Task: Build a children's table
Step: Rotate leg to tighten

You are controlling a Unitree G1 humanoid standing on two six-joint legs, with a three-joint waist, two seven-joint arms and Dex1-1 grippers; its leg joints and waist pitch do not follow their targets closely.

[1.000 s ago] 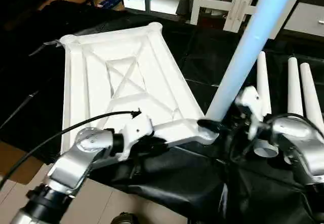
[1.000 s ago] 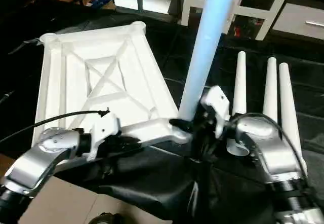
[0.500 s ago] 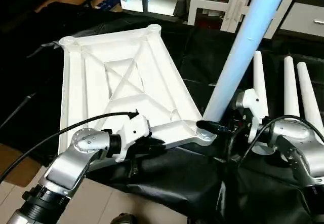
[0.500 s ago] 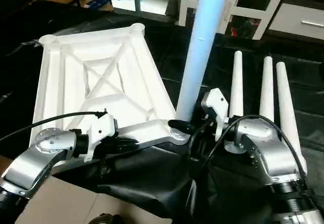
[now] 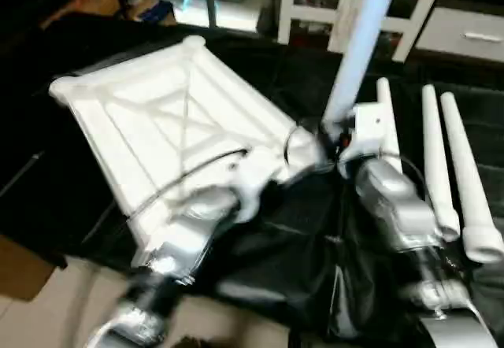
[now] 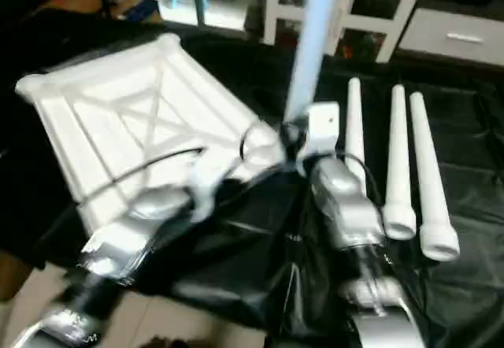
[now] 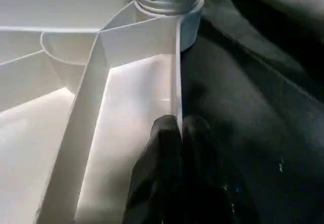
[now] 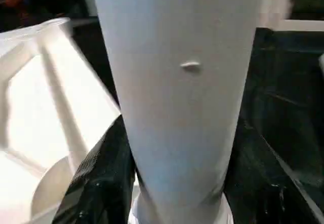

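On your far left the black-draped work table ends, w/ bare floor below its near edge. The white tabletop lies ribs-up on the cloth, turned at a slant; its far left corner sits near the table's left side, so there's little room there. You can count 1 tabletop.

Your left gripper is pinched shut on the tabletop's thin side wall, one black finger inside the wall, the other outside over the black cloth. It sits close to the near right corner socket.

In that socket stands 1 leg, upright, leaning a bit. In the left wrist view its ribbed end sits in the round socket. Your right gripper is wrapped on the standing leg low down, black fingers on both sides of the tube, touching it.

To the right, 3 spare legs lie side by side on the cloth, wide open ends toward you. The nearest one is just beside your right arm, so it's tight there. Past the 3 legs the black cloth goes on to the right edge. Behind the table is a white shelf unit.
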